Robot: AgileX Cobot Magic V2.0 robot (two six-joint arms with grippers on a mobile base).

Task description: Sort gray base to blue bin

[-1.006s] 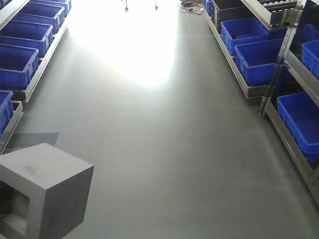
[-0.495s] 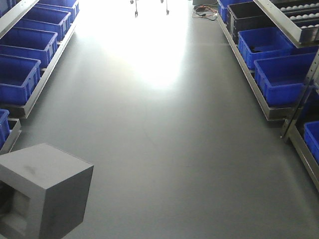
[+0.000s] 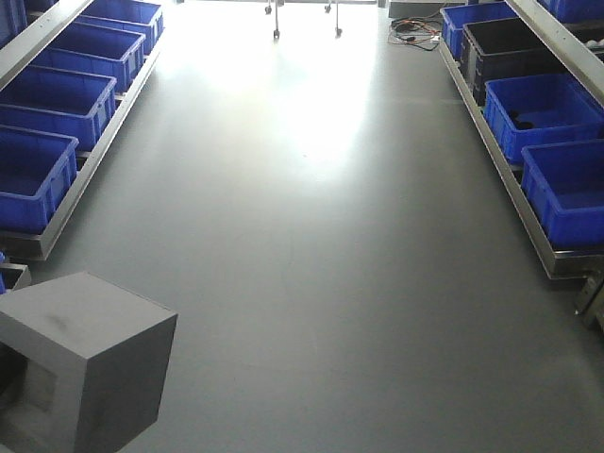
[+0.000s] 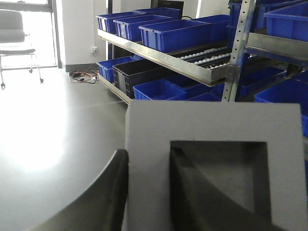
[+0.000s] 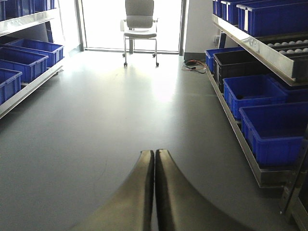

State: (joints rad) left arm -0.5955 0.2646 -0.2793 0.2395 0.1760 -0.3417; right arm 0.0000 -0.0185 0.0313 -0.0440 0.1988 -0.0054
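The gray base (image 3: 90, 363), a matte cube-like block with a square recessed window in one face, sits at the near left of the front view, above the smooth gray floor (image 3: 330, 264) of the aisle and inside none of the containers. In the left wrist view the left gripper (image 4: 148, 152) is clamped on the gray base (image 4: 202, 120): one dark curved finger (image 4: 103, 197) lies against the block's outer side, and the other reaches into the window, with the wall pinched between them. The right gripper (image 5: 154, 153) holds nothing, its two fingers pressed together over bare floor. Deep rectangular bright-blue plastic bins (image 3: 564, 147) line low metal racks on both sides of the aisle. A black plastic crate (image 3: 498, 26) stands among those on the right. A gray wheeled office chair (image 5: 140, 19) stands at the far end by the bright window.
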